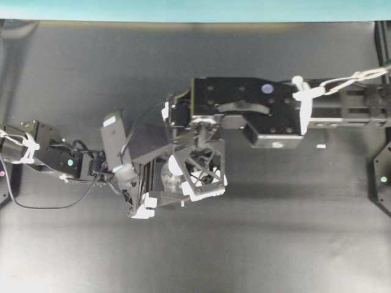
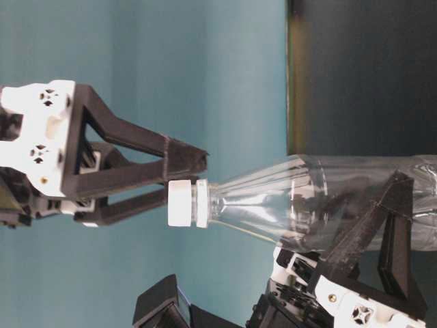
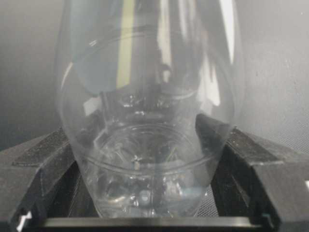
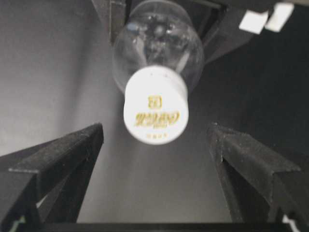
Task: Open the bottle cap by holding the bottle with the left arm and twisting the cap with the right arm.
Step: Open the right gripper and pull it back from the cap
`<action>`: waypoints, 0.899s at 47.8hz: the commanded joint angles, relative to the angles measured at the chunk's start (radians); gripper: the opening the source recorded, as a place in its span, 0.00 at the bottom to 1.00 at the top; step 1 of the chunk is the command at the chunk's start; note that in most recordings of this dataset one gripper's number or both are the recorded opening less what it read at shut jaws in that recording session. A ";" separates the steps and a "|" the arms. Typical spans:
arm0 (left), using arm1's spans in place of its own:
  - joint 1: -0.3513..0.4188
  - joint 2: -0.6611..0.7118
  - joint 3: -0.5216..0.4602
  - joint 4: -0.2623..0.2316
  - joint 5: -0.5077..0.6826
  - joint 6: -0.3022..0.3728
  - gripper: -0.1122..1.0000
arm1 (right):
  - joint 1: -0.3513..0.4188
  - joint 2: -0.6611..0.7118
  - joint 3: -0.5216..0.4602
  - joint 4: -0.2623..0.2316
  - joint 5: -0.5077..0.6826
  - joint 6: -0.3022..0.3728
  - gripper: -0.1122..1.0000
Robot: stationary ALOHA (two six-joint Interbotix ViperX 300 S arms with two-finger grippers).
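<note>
Overhead view: looks straight down on dark table [image 1: 91,244] from high up, both arms meet at frame centre.
Table-level view: close, side-on, picture turned sideways, bottle [image 2: 328,198] lies across frame, cap [image 2: 181,203] pointing left.
Left wrist view: very near, level with bottle body.
Right wrist view: looks down onto cap top at frame centre.
All four share bottle.

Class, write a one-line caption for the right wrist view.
Open right hand straddles the white bottle cap without touching.
</note>
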 commanded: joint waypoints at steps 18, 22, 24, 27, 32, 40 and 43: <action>-0.002 0.006 -0.008 0.003 0.009 0.008 0.82 | 0.011 -0.204 0.176 0.000 -0.086 0.123 0.84; -0.003 0.006 -0.011 0.003 0.008 0.006 0.82 | 0.011 -0.225 0.207 0.000 -0.103 0.150 0.84; -0.003 0.006 -0.014 0.002 0.009 0.005 0.82 | 0.011 -0.233 0.221 0.000 -0.112 0.164 0.84; -0.003 0.006 -0.018 0.002 0.009 0.005 0.82 | 0.014 -0.244 0.236 0.000 -0.126 0.183 0.84; 0.000 0.003 -0.028 0.002 0.009 -0.002 0.94 | 0.020 -0.253 0.247 0.000 -0.133 0.198 0.84; 0.000 0.003 -0.034 0.003 0.012 0.006 0.96 | 0.021 -0.265 0.250 -0.002 -0.135 0.206 0.84; 0.000 0.002 -0.032 0.002 0.018 0.005 0.96 | 0.021 -0.273 0.252 0.000 -0.138 0.206 0.84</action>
